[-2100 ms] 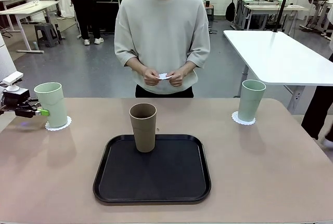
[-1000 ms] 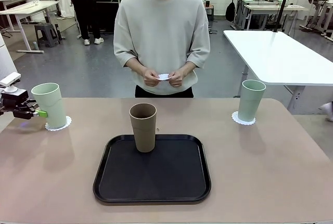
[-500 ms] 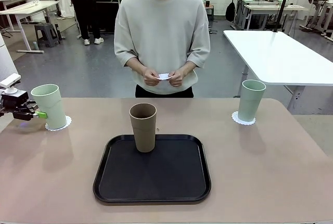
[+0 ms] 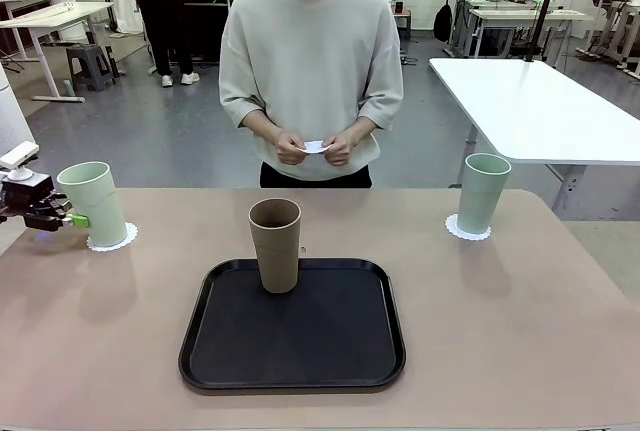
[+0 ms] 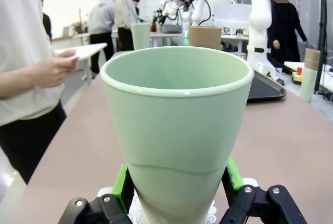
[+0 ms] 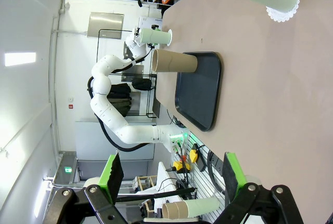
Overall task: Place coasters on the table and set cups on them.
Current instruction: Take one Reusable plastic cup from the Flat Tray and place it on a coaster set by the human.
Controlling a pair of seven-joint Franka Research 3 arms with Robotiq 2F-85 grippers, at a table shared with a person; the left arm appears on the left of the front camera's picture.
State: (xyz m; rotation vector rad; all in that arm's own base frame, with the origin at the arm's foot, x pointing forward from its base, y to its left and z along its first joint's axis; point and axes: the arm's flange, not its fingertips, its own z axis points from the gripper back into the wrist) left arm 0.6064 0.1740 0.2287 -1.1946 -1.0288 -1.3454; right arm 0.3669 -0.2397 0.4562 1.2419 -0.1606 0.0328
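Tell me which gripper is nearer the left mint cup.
Left. The left gripper is shut on the left mint cup; the right gripper hangs open near the table's opposite end.

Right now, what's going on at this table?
The left tool is shut on the left mint cup, which is slightly tilted at the left coaster near the left end of the table. The right mint cup stands upright on the right coaster. The brown cup stands on the black tray, with no coaster under it. The person across the table holds the third coaster in both hands. The right tool is open and empty.
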